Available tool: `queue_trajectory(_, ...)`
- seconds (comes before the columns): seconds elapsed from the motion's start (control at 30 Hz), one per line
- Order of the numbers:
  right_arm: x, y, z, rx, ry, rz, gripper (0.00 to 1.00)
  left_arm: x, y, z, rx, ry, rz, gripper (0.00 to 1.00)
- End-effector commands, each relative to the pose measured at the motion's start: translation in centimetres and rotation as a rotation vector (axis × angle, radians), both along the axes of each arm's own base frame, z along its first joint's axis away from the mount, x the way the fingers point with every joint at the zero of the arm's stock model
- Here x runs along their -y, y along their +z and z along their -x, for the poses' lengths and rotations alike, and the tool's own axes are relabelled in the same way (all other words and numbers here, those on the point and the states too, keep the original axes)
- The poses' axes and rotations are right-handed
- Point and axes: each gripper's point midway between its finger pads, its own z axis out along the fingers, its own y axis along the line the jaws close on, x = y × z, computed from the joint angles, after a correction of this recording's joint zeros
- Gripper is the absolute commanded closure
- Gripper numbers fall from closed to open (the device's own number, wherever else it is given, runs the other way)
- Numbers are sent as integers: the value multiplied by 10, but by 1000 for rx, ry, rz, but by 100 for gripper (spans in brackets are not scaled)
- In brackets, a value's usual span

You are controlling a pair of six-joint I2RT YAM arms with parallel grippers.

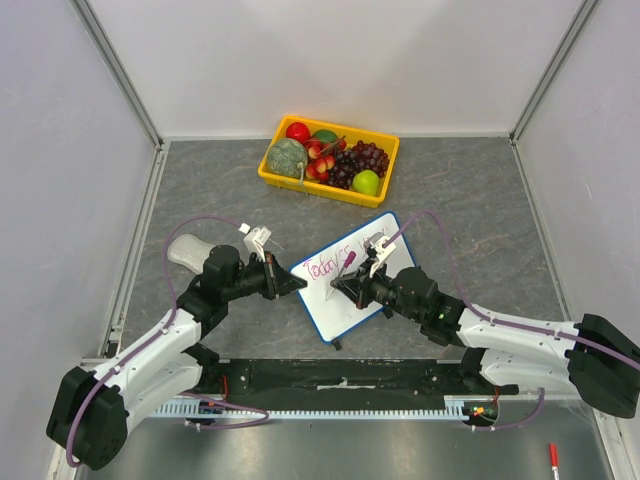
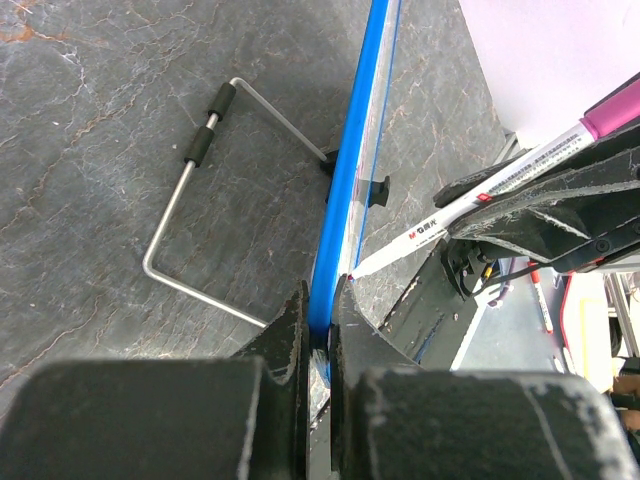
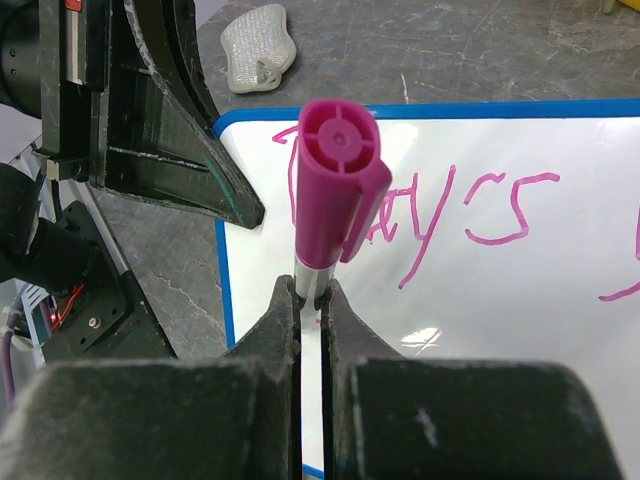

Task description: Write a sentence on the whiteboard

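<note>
The whiteboard (image 1: pixel 345 308) lies tilted mid-table, its blue rim (image 2: pixel 350 170) running edge-on through the left wrist view. My left gripper (image 1: pixel 297 283) (image 2: pixel 320 300) is shut on the board's left edge. Pink cursive of the sentence (image 1: pixel 326 266) (image 3: pixel 450 210) reads "Today's", with more strokes at the right. My right gripper (image 1: pixel 347 288) (image 3: pixel 312 295) is shut on a white marker with a magenta cap (image 3: pixel 335 170) (image 2: pixel 480 205). The marker stands over the board's lower left part, its tip in view beyond the jaws.
A yellow fruit basket (image 1: pixel 275 180) stands behind the board. A white eraser pad (image 1: pixel 190 250) (image 3: pixel 258 45) lies to the left. The board's bent wire stand (image 2: pixel 200 200) rests on the grey table. A red pen (image 1: pixel 552 458) lies at the near right.
</note>
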Motion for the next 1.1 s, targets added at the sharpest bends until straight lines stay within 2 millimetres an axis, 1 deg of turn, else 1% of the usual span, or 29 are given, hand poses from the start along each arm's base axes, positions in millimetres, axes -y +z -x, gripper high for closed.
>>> queue_trajectory(0.0, 7, -14, -1, -12, -26, 56, 100, -29, -59, 11, -64, 21, -236, 98)
queue_trajectory(0.33, 12, -13, -7, -1, -64, 76, 100, -29, -59, 11, -65, 22, -236, 98)
queue_trajectory(0.53, 14, 4, -14, 29, -97, 49, 100, -29, -59, 11, -67, 21, -237, 98)
queue_trajectory(0.7, 10, 20, -15, 49, -91, 21, 100, -29, -59, 11, -65, 21, -236, 98)
queue_trajectory(0.87, 7, 48, -16, 73, -94, -43, 100, -29, -59, 11, -65, 23, -236, 98)
queue_trajectory(0.93, 8, 53, -20, 83, -110, -44, 100, -29, -58, 11, -63, 21, -235, 98)
queue_trajectory(1.07, 6, 57, -27, 96, -134, -33, 100, -29, -58, 11, -63, 21, -235, 98)
